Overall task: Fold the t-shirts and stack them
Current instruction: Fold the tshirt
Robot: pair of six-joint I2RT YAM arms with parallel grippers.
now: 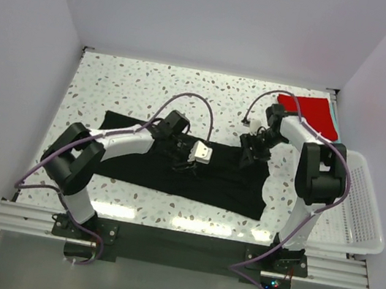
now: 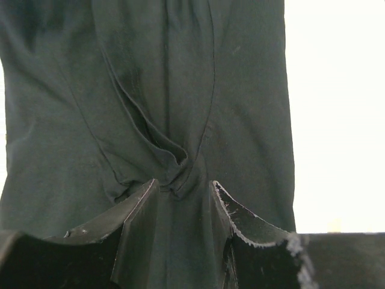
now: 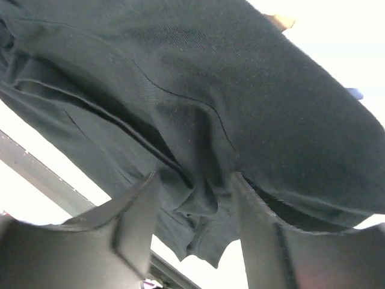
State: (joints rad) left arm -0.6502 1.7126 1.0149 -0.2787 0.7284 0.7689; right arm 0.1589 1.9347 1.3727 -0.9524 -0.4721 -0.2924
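A black t-shirt (image 1: 208, 184) lies flat across the middle of the table as a long band. My left gripper (image 1: 188, 163) hangs low over its middle. In the left wrist view the left gripper (image 2: 182, 183) is open, its fingers apart over the black t-shirt (image 2: 240, 90), with a small pucker of cloth at the tips. My right gripper (image 1: 249, 156) is at the shirt's far right edge. The right gripper (image 3: 194, 177) is open too, with a loose bunch of the black t-shirt (image 3: 271, 90) between its fingers, ungripped. A folded red t-shirt (image 1: 308, 110) lies at the back right on a teal t-shirt (image 1: 335, 130).
A white mesh basket (image 1: 366, 218) stands on the table's right side, beside the right arm. White walls close in the table on the left, back and right. The black rail with both arm bases runs along the near edge.
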